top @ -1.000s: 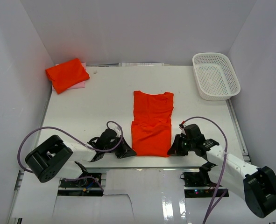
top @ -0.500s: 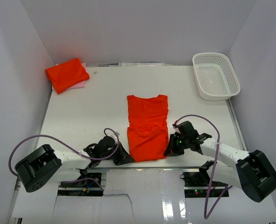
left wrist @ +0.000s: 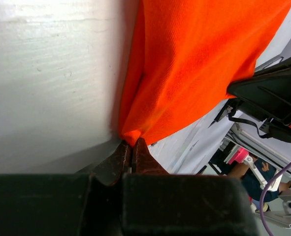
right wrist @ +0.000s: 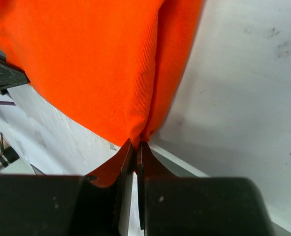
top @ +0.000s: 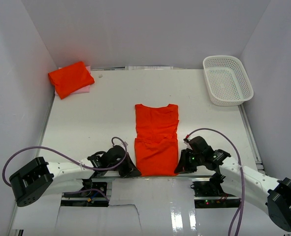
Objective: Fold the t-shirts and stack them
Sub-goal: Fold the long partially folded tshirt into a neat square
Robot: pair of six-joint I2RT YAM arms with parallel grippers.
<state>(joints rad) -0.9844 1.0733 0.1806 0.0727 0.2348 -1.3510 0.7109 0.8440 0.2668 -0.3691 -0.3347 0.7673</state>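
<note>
We pinch the shirt (top: 156, 140) by its two near corners, left jaws and right jaws each pressed together on cloth at the worktop's (top: 101, 113) near edge, likely so the hem lifts evenly for folding; another shirt (top: 70, 78) lies folded far left

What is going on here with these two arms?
Two robot arms are handling a bright orange-red t-shirt lying flat on the white table. The left gripper and the right gripper are each shut on one near corner of it. A second orange-red shirt, folded, lies at the far left; a white plastic mesh basket stands far right.
</note>
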